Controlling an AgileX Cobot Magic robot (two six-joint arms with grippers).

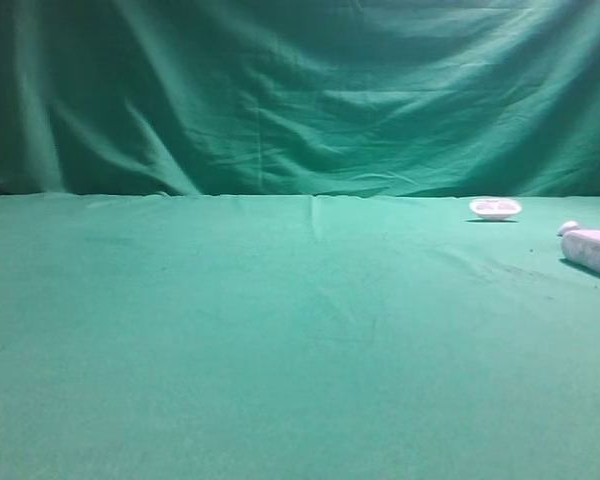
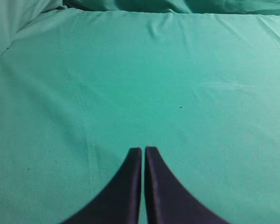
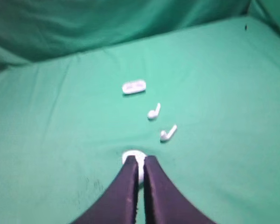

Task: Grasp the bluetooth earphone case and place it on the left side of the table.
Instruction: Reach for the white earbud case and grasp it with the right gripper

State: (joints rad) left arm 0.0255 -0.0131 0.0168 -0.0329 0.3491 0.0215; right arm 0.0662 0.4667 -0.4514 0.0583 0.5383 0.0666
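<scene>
The bluetooth earphone case (image 1: pixel 592 250), a smooth white oblong, lies on the green table (image 1: pixel 230 330) at the far right edge of the exterior view. In the right wrist view its rounded end (image 3: pixel 133 153) shows just past my right gripper (image 3: pixel 139 158), whose dark fingers stand shut together and hide most of the case. I cannot tell whether the tips touch it. My left gripper (image 2: pixel 143 149) is shut with nothing in it, over bare green cloth. Neither gripper shows in the exterior view.
A shallow white dish-like piece (image 1: pixel 495 208) (image 3: pixel 133 87) lies farther back on the right. Two white earbuds (image 3: pixel 153 112) (image 3: pixel 168 133) lie between it and the case; one small white piece (image 1: pixel 568 228) shows beside the case. A green cloth backdrop (image 1: pixel 300 90) hangs behind.
</scene>
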